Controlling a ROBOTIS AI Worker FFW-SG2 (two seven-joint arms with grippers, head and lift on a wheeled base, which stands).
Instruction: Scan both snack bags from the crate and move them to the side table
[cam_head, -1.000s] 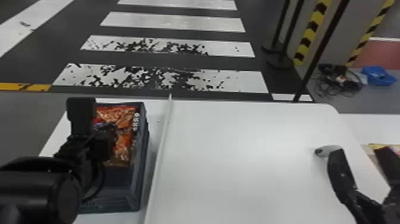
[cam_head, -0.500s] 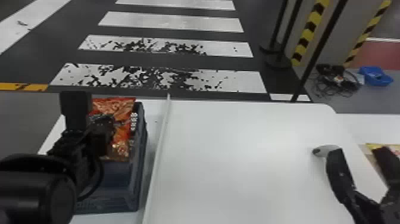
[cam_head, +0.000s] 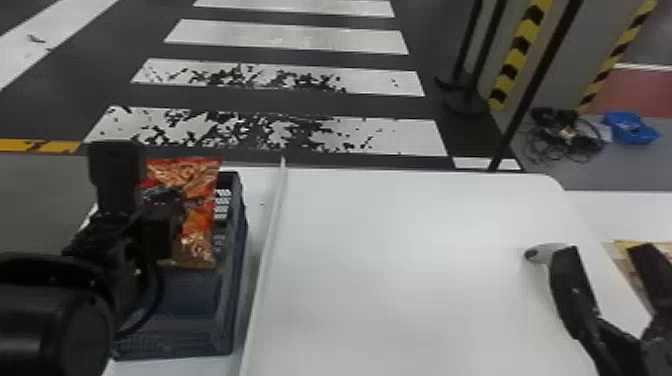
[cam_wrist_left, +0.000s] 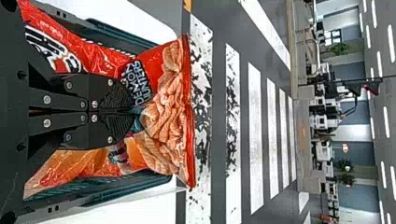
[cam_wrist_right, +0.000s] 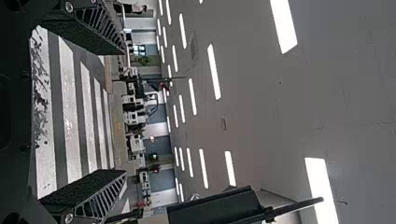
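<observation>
Extraction of the snack bag (cam_head: 200, 235) from the crate (cam_head: 231, 310) was judged the step in hand, w/ the L gripper (cam_wrist_left: 134, 112) doing the work. L jaws were pressed together, apparently w/ the bag's film pinched betw. them; depth of bite could not be told. Correct procedure called for a steady grip, a straight lift until the lower end cleared the crate walls, then a slow traverse to the scan pos. Excess squeeze risked crushing contents or bursting film; a fast swing risked slip at the pinch or a snag on the rim. Code location could not be told, so a turn of the bag was judged a likely req. before scanning. R gripper (cam_head: 600, 295) was at lower right of the head view, jaws spread, nothing betw. them, near a white-and-dark object (cam_head: 547, 251), poss. the scanner, on the white table (cam_head: 400, 300). Bag pos.: left of frame, over the crate's upper part. Bag appearance: glossy red/orange film, w/ wrinkles, pale lettering and a food pic. near a red end seal. A yellow-edged packet (cam_head: 621, 252), poss. the other bag, lay at far right of frame.
</observation>
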